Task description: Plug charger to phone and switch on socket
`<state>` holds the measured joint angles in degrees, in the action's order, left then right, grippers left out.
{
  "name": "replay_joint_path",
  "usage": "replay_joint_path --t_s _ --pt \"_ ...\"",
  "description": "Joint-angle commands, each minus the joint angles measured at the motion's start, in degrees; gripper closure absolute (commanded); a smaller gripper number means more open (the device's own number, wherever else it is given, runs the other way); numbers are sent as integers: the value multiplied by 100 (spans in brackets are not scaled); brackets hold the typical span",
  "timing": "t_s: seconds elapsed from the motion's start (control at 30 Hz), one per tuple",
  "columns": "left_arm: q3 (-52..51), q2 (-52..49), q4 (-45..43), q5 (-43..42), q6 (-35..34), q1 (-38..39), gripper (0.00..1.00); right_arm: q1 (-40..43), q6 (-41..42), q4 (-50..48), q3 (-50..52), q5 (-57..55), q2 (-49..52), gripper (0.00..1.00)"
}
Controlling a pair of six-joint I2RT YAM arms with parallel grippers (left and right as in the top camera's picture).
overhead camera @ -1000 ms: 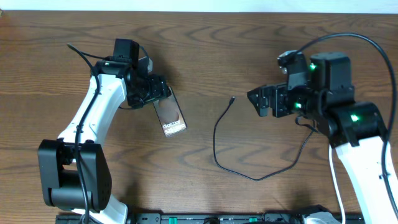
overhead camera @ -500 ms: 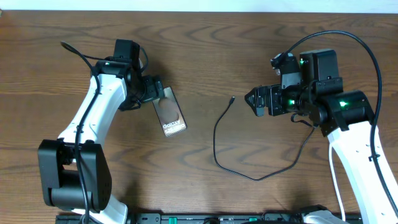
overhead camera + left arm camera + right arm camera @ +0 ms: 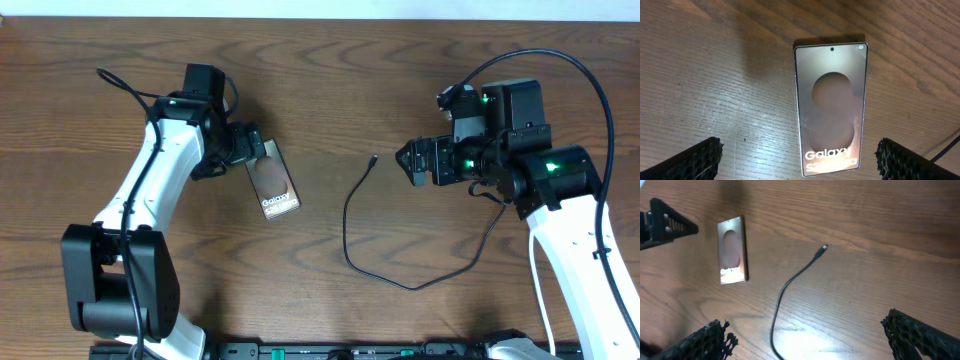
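— Well, how is the left gripper [image 3: 257, 148] seen?
— Spread wide, with nothing held. The phone [image 3: 831, 107] is laid flat, screen up, on the wooden table [image 3: 330, 80], left of centre in the overhead frame.
— And the right gripper [image 3: 412, 163]?
— Parted as well, and empty, at centre right. The charger [image 3: 799, 274] is looped down the middle, with its connector tip [image 3: 824, 247] left uppermost, apart from the phone.

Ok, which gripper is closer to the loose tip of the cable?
The right gripper: it is open and sits just to the right of the cable tip in the overhead view. The left gripper is open by the phone, farther from the tip.
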<state>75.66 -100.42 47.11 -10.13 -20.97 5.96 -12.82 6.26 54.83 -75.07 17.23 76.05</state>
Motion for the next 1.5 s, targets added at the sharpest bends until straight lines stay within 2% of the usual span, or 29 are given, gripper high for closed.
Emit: replay_joint_path --t_s 0.0,0.13,0.43,0.87,0.93,1.1,1.17,1.27,1.37,1.47 --pt "13 42 39 199 -308 229 2 9 -68 4 -122 -146 -7 1" --pt "-90 -87 -7 778 -857 555 2 9 -55 9 -122 -146 -7 1" --pt "-94 -857 -365 787 -850 1064 2 9 -55 9 -122 -146 -7 1" --pt "-98 -1652 -734 957 -846 1075 2 9 -55 9 -122 -146 -4 1" --pt "-109 -1655 -730 955 -680 1073 1 9 -55 11 -122 -146 -4 1" --pt "-109 -1655 -737 979 581 1073 6 7 -55 24 -122 -146 -2 1" --pt "-109 -1655 -732 977 717 1073 11 9 -55 24 -122 -146 -2 1" --pt "-109 -1655 -667 975 494 1073 11 9 -55 26 -122 -146 -2 1" --pt "-109 -1655 -573 975 -13 1073 11 7 -55 28 -122 -146 -2 1" --pt "-109 -1655 -610 977 -22 1073 16 2 -55 28 -122 -146 -2 1"
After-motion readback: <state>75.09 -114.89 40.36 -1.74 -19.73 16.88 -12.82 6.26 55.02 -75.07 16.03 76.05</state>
